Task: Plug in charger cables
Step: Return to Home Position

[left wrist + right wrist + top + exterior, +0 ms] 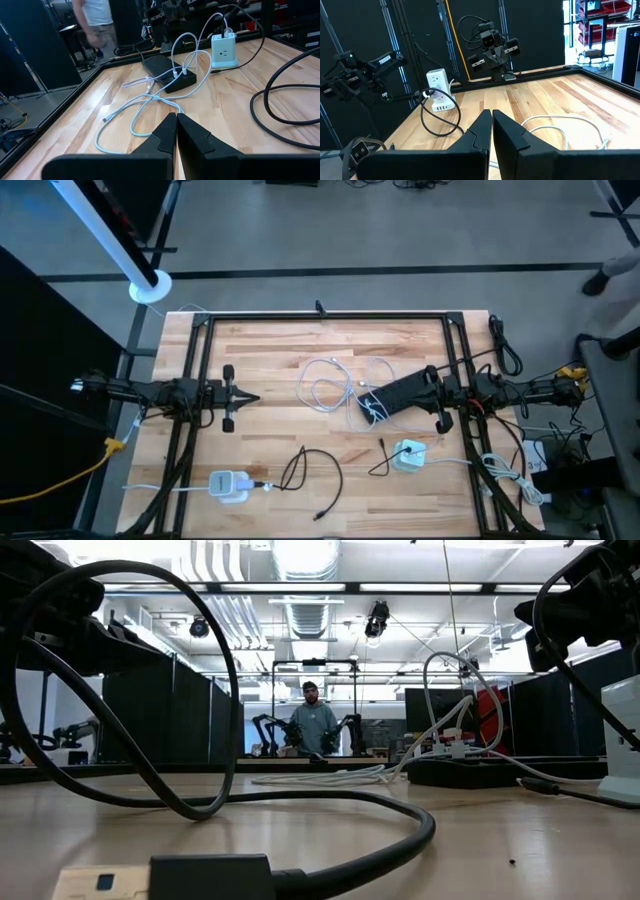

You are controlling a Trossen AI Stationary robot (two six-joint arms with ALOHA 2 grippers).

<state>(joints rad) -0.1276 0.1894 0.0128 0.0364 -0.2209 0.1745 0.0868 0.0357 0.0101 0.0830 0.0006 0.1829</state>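
Thin white charger cables point(328, 385) lie in loose loops on the middle of the wooden table, and some run onto a flat black box point(385, 402) point(167, 72). A thin black cable point(300, 470) loops near the front, its plug point(200, 875) lying on the wood. Another black cable point(382, 455) leaves the right white charger block point(408, 455). My left gripper point(256, 397) point(176, 117) hovers shut at the table's left, pointing level at the white loops. My right gripper point(491, 115) hovers shut at the right, by the black box's right end.
A second white charger block point(228, 485) stands at the front left with its thicker cord. A black frame rail point(320, 315) borders the table. A yellow cable point(70, 475) hangs off the left side. A person point(315, 720) stands in the room behind.
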